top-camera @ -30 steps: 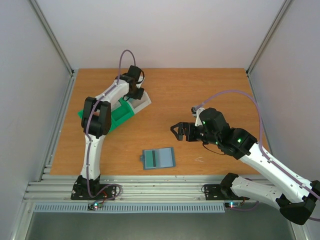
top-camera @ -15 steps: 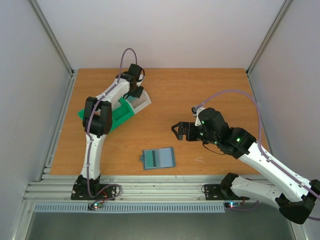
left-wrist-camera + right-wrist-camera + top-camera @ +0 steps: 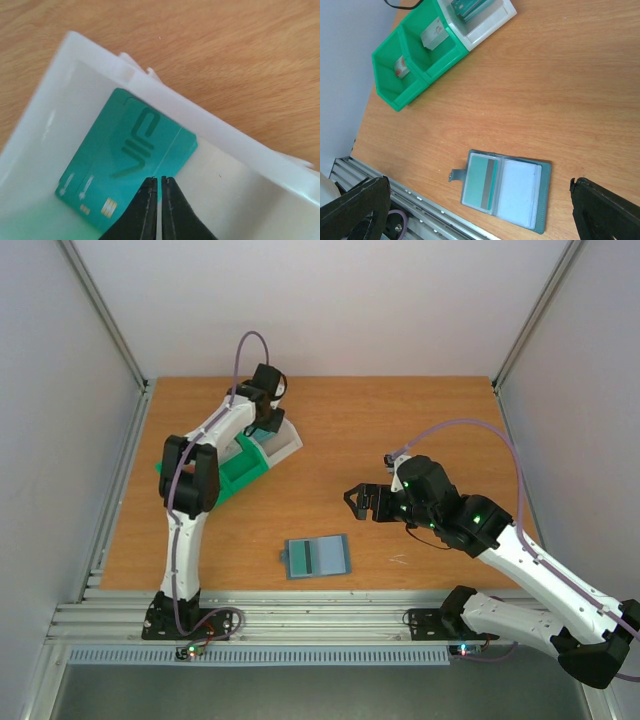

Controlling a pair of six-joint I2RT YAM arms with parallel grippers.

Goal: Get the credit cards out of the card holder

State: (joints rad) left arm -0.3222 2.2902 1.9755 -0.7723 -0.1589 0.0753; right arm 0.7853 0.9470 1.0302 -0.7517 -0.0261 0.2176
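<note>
The blue-grey card holder [image 3: 317, 557] lies open on the table near the front edge. In the right wrist view [image 3: 505, 190] its left pocket holds a teal credit card with a dark stripe [image 3: 482, 182]; the right panel shows pale clear pockets. More teal credit cards [image 3: 125, 160] lie stacked in the white bin [image 3: 165, 97]. My left gripper [image 3: 160, 178] hovers just above them, shut and empty. It also shows in the top view [image 3: 267, 423]. My right gripper [image 3: 358, 502] is wide open and empty, up and to the right of the holder.
A green tray [image 3: 232, 475] with two compartments adjoins the white bin [image 3: 287, 447] at the back left. The right wrist view shows small items in the green tray [image 3: 415, 65]. A metal rail [image 3: 300, 615] runs along the table's front edge.
My left wrist has risen a little over the white bin, its fingers staying over the cards. The right arm and the holder have barely moved.
</note>
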